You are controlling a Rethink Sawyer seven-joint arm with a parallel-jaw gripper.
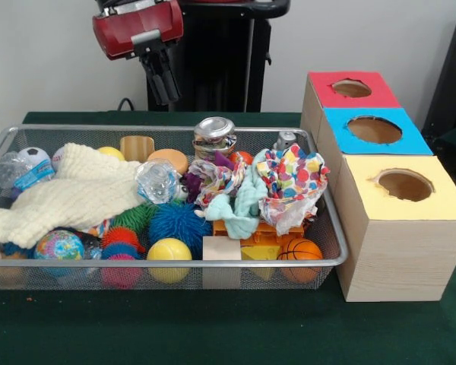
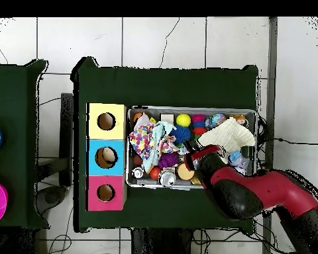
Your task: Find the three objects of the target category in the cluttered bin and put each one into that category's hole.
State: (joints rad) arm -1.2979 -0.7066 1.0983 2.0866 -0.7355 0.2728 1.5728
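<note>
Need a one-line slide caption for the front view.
Sawyer gripper hovers above a wire mesh bin of balls, cloths and bottles, beside a box with red, blue and yellow holes.

Table (image 1: 213, 334) dark green. Bin (image 1: 167, 270) silver wire mesh. Boxes pale wood-grain; tops red (image 1: 349, 90), blue (image 1: 374, 131), yellow (image 1: 404, 186). Cloth (image 1: 68, 190) cream knit; rag (image 1: 298, 182) white with multicolour spots; another rag (image 1: 239, 205) mint. Spiky ball (image 1: 178, 224) blue, smooth ball (image 1: 169, 252) yellow, basketball (image 1: 300, 249) orange with black lines, globe ball (image 1: 59, 245) blue-green. Can (image 1: 214, 135) shiny silver. Arm (image 1: 137, 29) red and black.
</note>
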